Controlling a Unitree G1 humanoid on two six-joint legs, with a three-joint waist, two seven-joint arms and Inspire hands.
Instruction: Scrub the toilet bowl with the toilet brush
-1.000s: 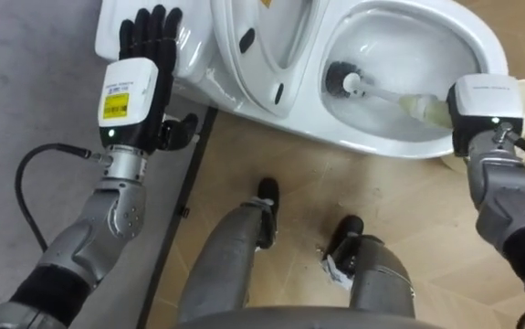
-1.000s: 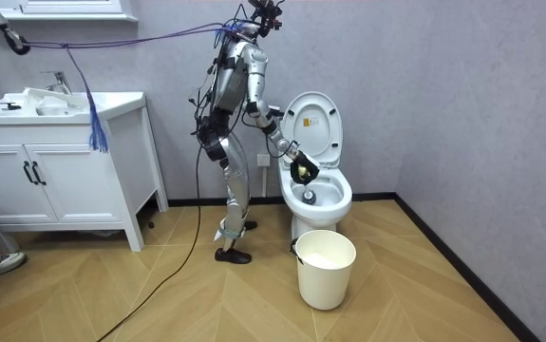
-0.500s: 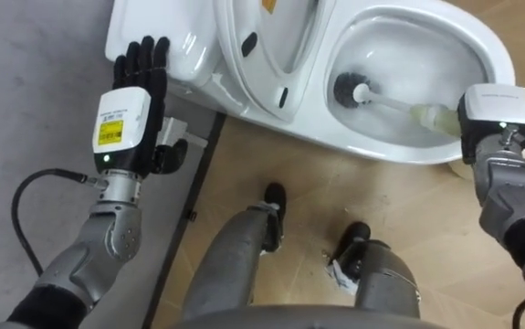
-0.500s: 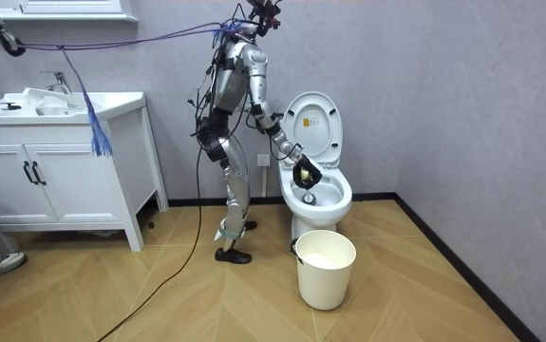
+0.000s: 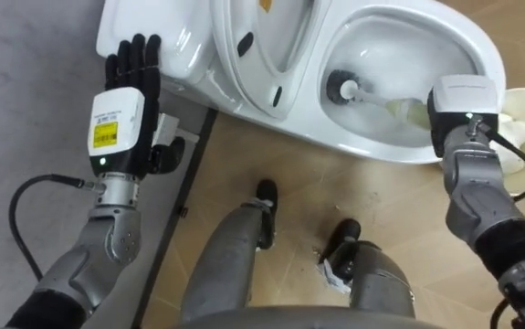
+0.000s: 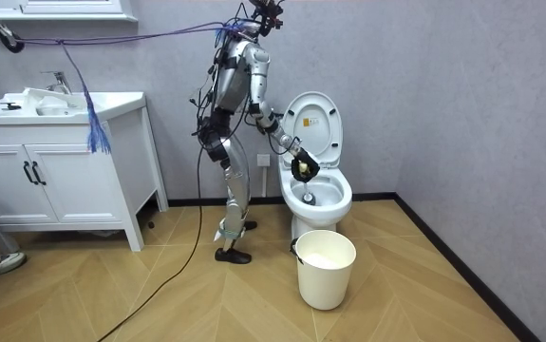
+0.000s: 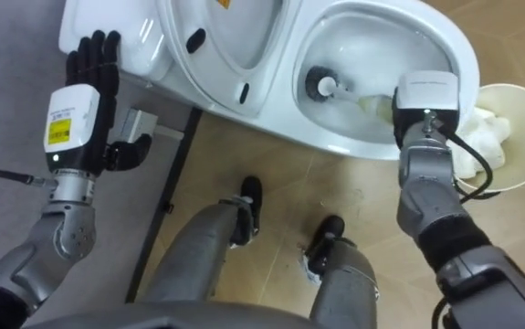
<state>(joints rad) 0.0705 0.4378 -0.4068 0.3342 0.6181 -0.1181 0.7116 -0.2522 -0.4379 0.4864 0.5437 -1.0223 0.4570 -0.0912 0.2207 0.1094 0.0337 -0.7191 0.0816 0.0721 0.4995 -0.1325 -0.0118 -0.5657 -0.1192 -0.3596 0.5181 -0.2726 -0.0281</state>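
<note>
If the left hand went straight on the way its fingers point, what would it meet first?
Probably the white toilet tank: the left hand aims its straight fingers at it, though how far above it they sit is unclear.

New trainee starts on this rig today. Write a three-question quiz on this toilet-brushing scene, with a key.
1. True or false: the white toilet seat and lid are raised.
2. The dark round head of the white toilet brush is: A) resting on the seat; B) inside the white ceramic toilet bowl; C) outside the toilet.
3. Which hand holds the brush's handle?

Key: 1 true. 2 B. 3 the right hand, at the bowl's near rim.
</note>
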